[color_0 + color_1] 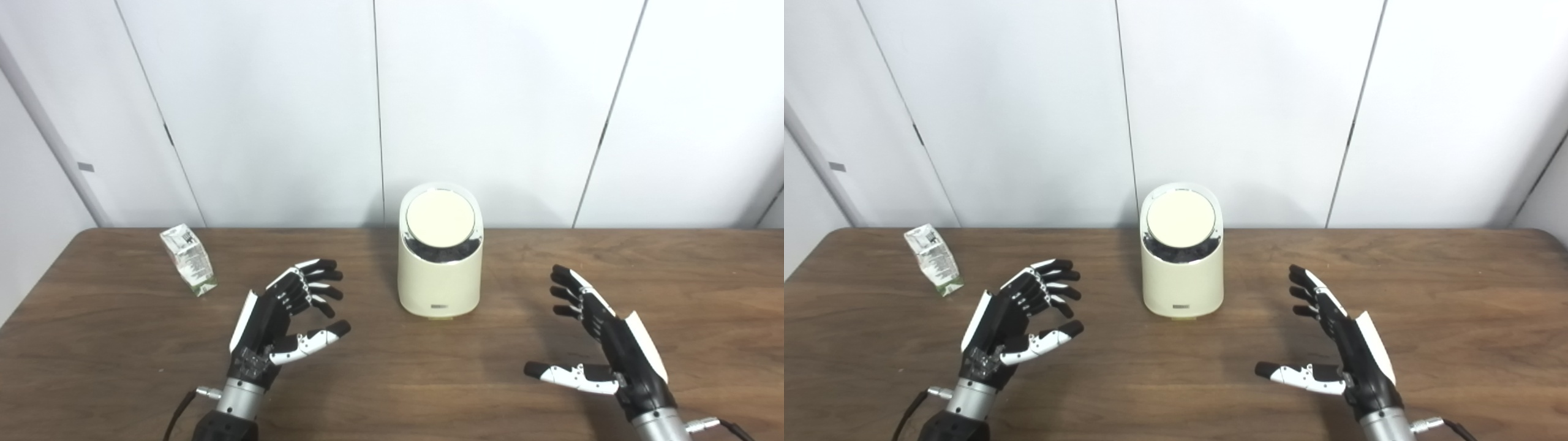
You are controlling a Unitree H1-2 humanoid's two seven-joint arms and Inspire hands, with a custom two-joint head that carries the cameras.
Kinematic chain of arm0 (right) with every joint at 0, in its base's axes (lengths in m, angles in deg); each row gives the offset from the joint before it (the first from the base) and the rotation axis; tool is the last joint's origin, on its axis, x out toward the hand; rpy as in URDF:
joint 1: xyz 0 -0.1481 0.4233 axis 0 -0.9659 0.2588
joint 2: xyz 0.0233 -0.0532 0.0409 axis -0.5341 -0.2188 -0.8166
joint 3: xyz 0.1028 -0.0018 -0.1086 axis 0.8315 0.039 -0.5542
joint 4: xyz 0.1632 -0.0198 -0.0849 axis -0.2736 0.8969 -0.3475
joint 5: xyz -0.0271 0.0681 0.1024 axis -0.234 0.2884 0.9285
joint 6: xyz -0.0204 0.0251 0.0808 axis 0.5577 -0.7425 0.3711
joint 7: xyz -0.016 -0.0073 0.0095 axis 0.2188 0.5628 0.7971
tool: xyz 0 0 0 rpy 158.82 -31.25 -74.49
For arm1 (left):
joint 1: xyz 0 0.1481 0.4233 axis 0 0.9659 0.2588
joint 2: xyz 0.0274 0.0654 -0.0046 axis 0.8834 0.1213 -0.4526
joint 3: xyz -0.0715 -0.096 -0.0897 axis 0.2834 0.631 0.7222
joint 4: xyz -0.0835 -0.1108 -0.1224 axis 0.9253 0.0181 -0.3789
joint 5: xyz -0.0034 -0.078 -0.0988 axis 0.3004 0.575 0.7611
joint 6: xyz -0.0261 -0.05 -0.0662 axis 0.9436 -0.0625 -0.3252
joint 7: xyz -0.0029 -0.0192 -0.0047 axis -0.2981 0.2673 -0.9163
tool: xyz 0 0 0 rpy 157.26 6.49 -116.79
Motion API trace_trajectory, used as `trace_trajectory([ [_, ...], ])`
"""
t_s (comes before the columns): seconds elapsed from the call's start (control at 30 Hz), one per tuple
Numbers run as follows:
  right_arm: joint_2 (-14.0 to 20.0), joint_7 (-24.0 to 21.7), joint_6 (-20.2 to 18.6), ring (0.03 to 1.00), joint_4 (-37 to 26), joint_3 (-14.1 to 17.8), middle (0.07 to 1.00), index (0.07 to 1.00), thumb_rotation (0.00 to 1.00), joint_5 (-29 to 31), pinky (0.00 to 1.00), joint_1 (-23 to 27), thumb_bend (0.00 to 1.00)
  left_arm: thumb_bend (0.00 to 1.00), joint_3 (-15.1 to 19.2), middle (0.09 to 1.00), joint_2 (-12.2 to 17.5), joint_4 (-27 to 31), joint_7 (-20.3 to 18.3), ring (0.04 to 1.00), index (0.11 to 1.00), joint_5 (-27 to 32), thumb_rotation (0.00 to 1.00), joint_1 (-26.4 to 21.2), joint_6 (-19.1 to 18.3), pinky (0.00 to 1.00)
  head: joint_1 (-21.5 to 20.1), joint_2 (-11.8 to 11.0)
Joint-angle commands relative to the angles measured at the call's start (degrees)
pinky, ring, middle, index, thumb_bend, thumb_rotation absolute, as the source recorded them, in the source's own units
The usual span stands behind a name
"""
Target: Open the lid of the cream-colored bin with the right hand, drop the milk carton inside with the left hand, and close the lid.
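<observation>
Nearest the lens in the left eye view, the left hand (pixel 282 321) and right hand (pixel 603 340) are held palms inward above the tabletop (pixel 392 392), fingers (pixel 318 278) spread and nothing gripped. From the right eye view, the cream-colored bin (pixel 1182 288) is seen upright between them at the rear, its lid (pixel 1181 222) closed, while the milk carton (pixel 933 260) is tilted at far left, beyond the left hand.

One bin (pixel 439 269), one milk carton (pixel 188 260), two hands.

Both robot hands, left robot hand (pixel 1020 318) and right robot hand (pixel 1338 346), hover spread, flanking closed bin (pixel 1182 278).
</observation>
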Motion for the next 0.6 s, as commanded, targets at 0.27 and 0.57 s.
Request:
trace_trajectory([
  [0.27,0.1,0.9,1.4,0.869,-1.6,0.3,0.902,0.896,0.21,0.5,0.78,1.8,0.78,0.66,-0.1,0.709,-0.4,-1.2,0.0,0.609,0.757,0.8,0.0,0.1,1.1,0.46,0.2,-0.2],
  [0.57,1.2,0.0,-1.4,0.857,-3.7,0.0,0.899,0.897,0.22,-1.1,0.74,7.0,0.75,0.65,0.0,0.709,-0.2,-1.8,-0.1,0.609,0.761,0.5,0.0,-0.2,1.6,0.46,-0.3,-0.5],
])
